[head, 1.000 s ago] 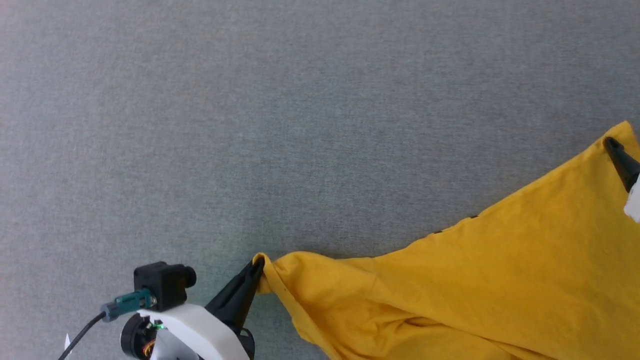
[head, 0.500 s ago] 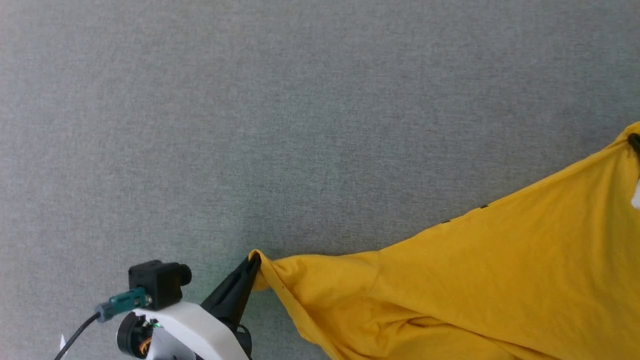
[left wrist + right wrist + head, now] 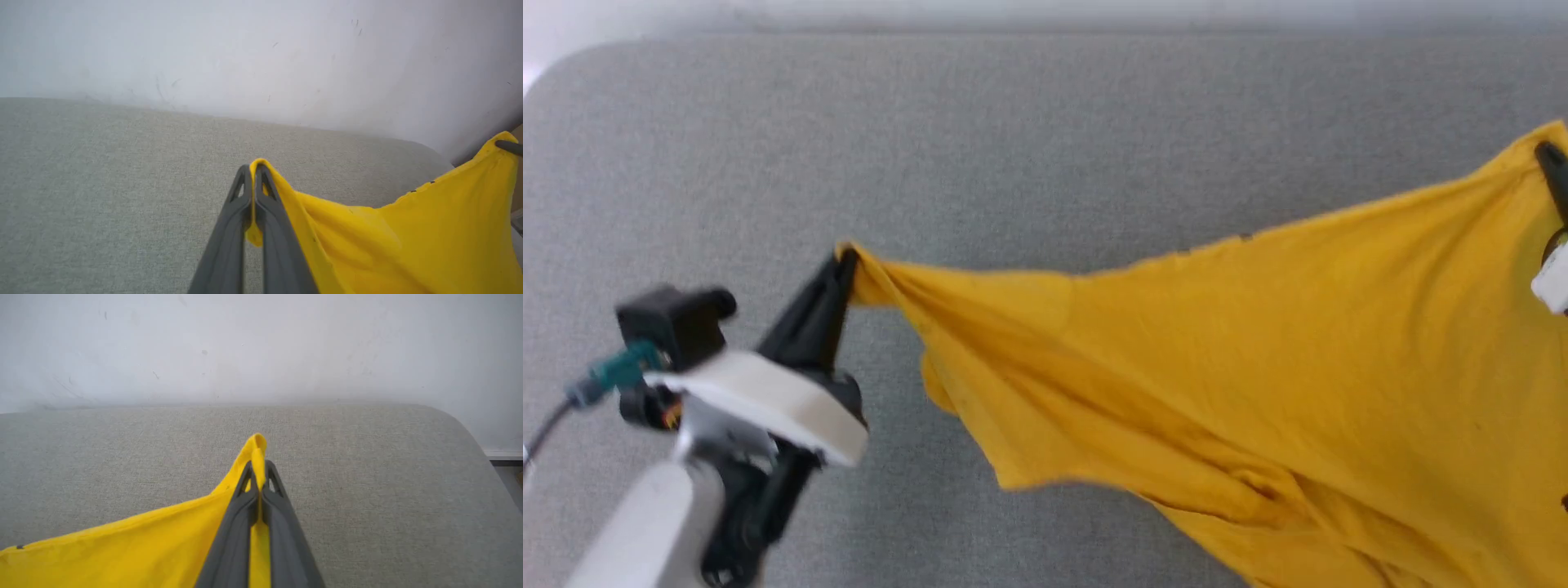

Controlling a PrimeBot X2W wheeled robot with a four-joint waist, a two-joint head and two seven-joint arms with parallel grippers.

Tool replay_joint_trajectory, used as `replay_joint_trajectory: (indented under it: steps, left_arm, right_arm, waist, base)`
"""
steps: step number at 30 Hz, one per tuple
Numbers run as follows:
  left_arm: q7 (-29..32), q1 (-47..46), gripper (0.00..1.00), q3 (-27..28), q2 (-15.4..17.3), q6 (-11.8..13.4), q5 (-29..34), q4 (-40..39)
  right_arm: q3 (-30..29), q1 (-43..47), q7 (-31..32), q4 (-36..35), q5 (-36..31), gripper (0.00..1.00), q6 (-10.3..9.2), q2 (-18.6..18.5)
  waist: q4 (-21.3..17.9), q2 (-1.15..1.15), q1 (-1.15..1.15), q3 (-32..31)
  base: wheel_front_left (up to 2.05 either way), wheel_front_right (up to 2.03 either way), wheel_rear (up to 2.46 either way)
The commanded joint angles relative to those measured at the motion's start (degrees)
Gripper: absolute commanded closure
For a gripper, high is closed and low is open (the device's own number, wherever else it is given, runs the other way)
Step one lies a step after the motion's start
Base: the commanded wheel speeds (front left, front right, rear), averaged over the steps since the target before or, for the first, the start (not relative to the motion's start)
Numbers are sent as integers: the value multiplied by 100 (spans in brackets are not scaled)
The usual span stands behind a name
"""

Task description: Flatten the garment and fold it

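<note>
1. Work surface: a grey, woven-fabric-covered surface (image 3: 1045,147) with rounded corners, set against a plain white wall (image 3: 261,49) marked with faint scuffs.

2. Task item: the garment (image 3: 1258,351), a bright yellow knit-fabric T-shirt, is held up over the right half of the surface. It is stretched between the two grippers. Its upper edge runs taut from one grip point to the other. The cloth below that edge hangs in diagonal folds and runs out of the head view at the lower right. The side in view is plain yellow. A few small dark marks (image 3: 1245,237) sit on the upper edge, too small to read.

3. Left gripper (image 3: 845,261): the jaws are closed, pinching a bunched corner of the garment (image 3: 429,237) between the dark fingertips, as the left wrist view (image 3: 253,169) shows. A black camera module (image 3: 674,314) with a teal connector (image 3: 613,371) sits on the white wrist housing.

4. Right gripper (image 3: 1547,155): the jaws are closed on the opposite corner. In the right wrist view (image 3: 259,465), a narrow strip of the garment (image 3: 122,551) is clamped between the fingers and stands out above the tips.

5. The two grippers are well apart.
</note>
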Motion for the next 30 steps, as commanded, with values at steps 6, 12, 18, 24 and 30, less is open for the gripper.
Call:
replay_joint_trajectory:
  steps: [6, 12, 18, 24, 30]
  left_arm:
    - [236, -1524, 100, 214, 261, -160, 185, 567]
    - [538, -3011, 100, 297, 377, -184, 372, 975]
    - [1090, -4274, 100, 358, 462, -174, 337, 1241]
    - [1778, -5427, 100, 389, 535, -49, 287, 1654]
    - [2230, -6544, 100, 175, 485, 62, 524, 2285]
  right_arm:
    - [68, -655, -127, -234, 16, 100, -5, 25]
    - [393, -1408, 5, -242, -28, 100, -5, -60]
    - [766, -2178, 272, -196, 50, 100, -5, -103]
    - [1061, -3035, 570, 29, 45, 100, -5, -55]
    - [1131, -4031, 665, 662, -201, 100, -5, 137]
  waist:
    - [-327, 0, 0, -750]
    - [-524, 0, 0, -888]
    - [-740, 0, 0, -815]
    - [-959, 0, 0, -520]
    - [-1100, 0, 0, 97]
  base:
    - [0, 0, 0]
    - [0, 0, 0]
    - [0, 0, 0]
    - [0, 0, 0]
    - [0, 0, 0]
